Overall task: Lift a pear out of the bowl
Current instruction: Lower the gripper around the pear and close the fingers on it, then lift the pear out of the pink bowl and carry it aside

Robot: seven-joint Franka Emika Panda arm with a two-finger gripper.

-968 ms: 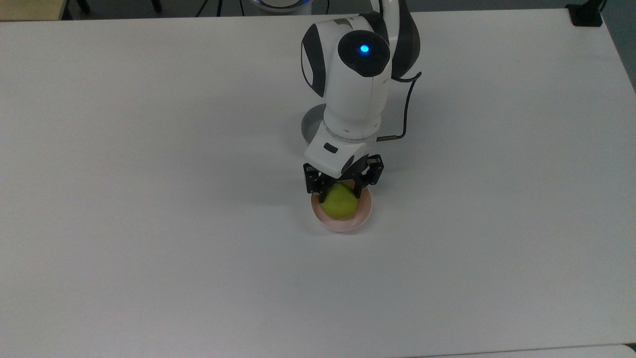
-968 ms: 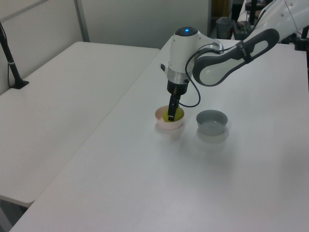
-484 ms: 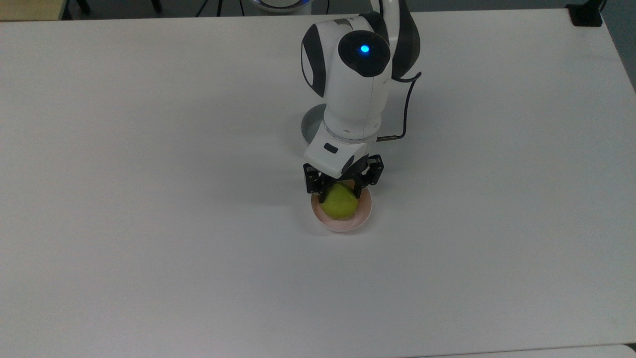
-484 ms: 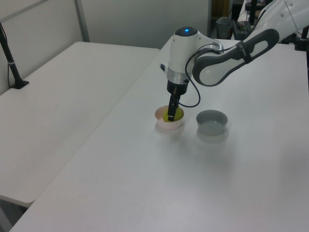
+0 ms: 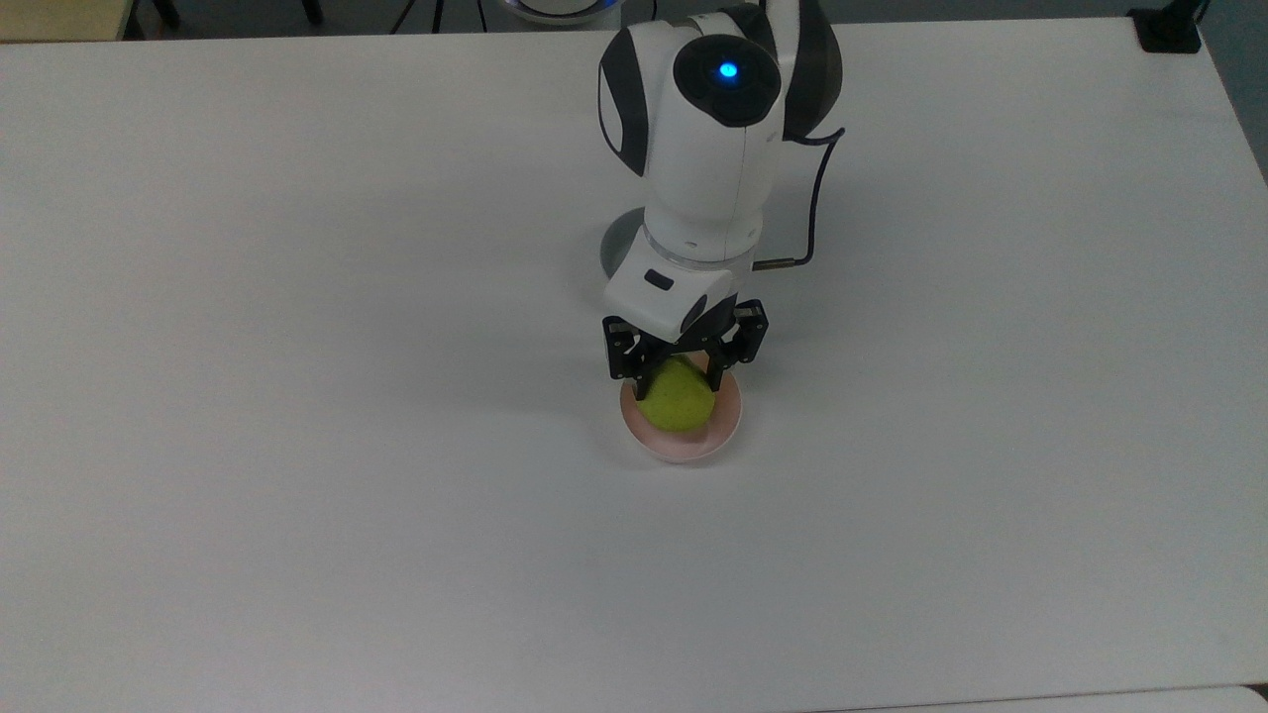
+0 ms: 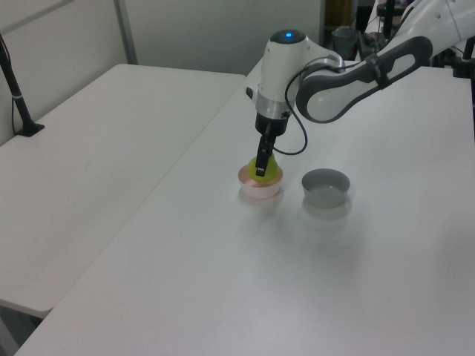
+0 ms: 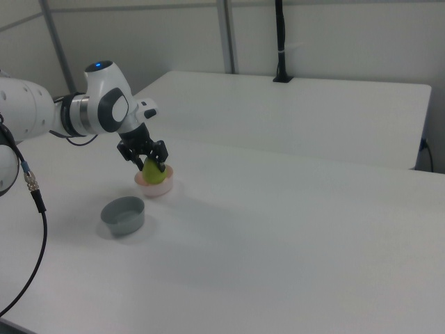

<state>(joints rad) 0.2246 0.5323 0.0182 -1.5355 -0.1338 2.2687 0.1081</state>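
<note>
The yellow-green pear (image 5: 677, 398) (image 6: 266, 169) (image 7: 154, 172) is just starting to rise from the pale pink bowl (image 5: 686, 439) (image 6: 260, 190) (image 7: 154, 188), its lower part still inside the rim. My gripper (image 5: 680, 377) (image 6: 260, 169) (image 7: 151, 165) points straight down over the bowl and is shut on the pear, one black finger on each side. The white arm reaches in from the top view's upper edge.
A deeper grey bowl (image 6: 325, 187) (image 7: 123, 213) stands on the white table beside the pink one, mostly hidden under the arm in the top view (image 5: 616, 243). A second white table (image 6: 89, 141) lies at the left view's left.
The gripper has risen with the pear held in it. The pear now sits higher in the pink bowl than before, and the bowl has stayed in place.
</note>
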